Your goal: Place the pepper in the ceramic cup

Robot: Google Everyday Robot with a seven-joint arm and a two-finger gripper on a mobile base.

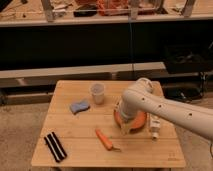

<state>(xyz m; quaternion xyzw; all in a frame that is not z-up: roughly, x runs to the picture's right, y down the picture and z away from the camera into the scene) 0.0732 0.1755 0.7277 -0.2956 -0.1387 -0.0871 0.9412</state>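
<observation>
The gripper [126,128] hangs low over the near-left edge of the orange plate [142,121]. Its 2 fingers are spread wide, with nothing between them.

The pepper [105,139] lies flat on the wooden table [75,127], just in front of the fingers and a little to the left as I face it. It is near them but clearly apart. It sits at a slant, and its stem looks to be at the end closer to the table's front edge.

As I judge it, the step in hand is the reach for the pepper. To do it well, the fingers should come off the plate without clipping its rim. They should then turn so they straddle the pepper across its length, at the thicker part, and drop straight down until the tips are nearly on the wood. A slow squeeze would help, since that slim shape could roll or pivot away.

The ceramic cup [97,93] stands upright further back, beyond the pepper. A blue sponge [79,106] sits just beside it on the left. A white bottle [154,126] stands by the plate's right side, under the arm.
</observation>
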